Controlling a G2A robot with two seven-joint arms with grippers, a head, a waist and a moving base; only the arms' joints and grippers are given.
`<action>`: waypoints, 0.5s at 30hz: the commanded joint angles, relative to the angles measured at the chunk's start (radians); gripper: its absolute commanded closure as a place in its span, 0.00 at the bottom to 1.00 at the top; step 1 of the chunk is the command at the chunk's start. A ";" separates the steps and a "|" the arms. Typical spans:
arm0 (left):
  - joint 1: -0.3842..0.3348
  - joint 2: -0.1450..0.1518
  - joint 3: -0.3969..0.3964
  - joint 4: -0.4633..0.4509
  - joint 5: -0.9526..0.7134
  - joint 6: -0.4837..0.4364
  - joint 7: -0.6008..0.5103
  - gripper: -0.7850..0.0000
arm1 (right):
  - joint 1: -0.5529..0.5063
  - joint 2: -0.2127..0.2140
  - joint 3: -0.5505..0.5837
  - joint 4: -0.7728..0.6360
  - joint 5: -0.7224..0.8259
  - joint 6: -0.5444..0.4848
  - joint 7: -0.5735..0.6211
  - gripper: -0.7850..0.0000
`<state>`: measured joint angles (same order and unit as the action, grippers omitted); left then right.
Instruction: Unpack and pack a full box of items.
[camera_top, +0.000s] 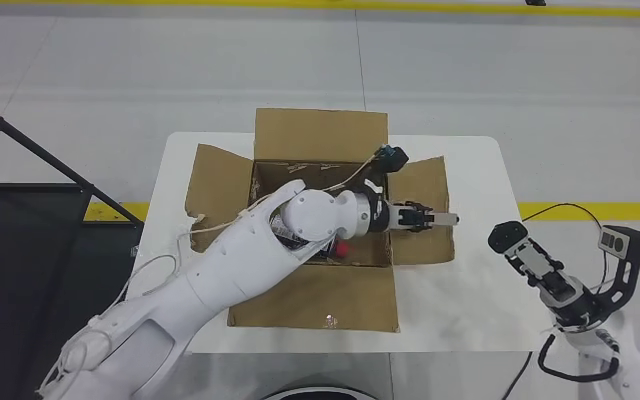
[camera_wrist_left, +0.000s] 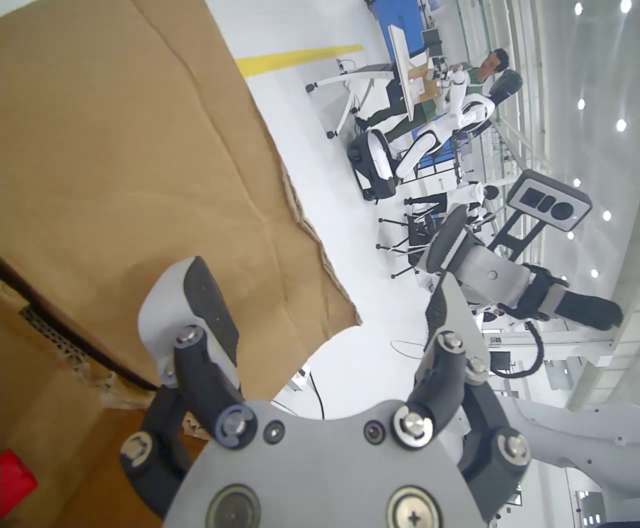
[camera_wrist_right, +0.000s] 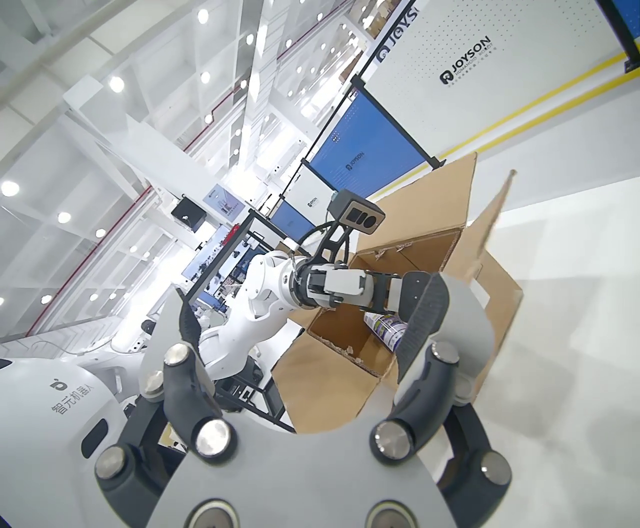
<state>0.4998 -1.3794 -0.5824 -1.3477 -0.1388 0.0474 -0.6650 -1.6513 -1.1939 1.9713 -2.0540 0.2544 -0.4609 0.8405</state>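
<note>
An open cardboard box (camera_top: 320, 135) stands in the middle of the white table (camera_top: 470, 300), all flaps folded outward. My left arm lies across the box; my left gripper (camera_top: 438, 217) hovers over the right-hand flap (camera_wrist_left: 125, 150), open with nothing between its fingers (camera_wrist_left: 205, 300). Inside the box lie a red item (camera_top: 343, 247) and a white can with a purple label (camera_wrist_right: 382, 330); my arm hides the other contents. My right gripper (camera_top: 507, 238) hangs open and empty just off the table's right edge, facing the box (camera_wrist_right: 435, 200).
A bare strip of table runs to the right of the box. A black frame (camera_top: 40, 240) stands on the floor to the left of the table. A thin cable (camera_top: 560, 208) arcs above the right arm.
</note>
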 joint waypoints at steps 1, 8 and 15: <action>-0.010 -0.012 0.016 0.022 0.001 0.013 -0.003 0.00 | 0.001 0.000 0.000 0.000 -0.001 0.000 0.000 0.00; -0.040 -0.047 0.041 0.069 0.012 0.054 -0.022 0.00 | 0.001 0.000 0.000 0.000 -0.001 0.000 0.000 0.00; -0.043 -0.062 0.035 0.086 0.029 0.070 -0.043 0.00 | 0.001 0.000 0.000 0.000 -0.001 0.000 0.000 0.00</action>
<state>0.4561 -1.4404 -0.5457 -1.2625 -0.1118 0.1172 -0.7068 -1.6503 -1.1939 1.9708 -2.0538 0.2536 -0.4607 0.8407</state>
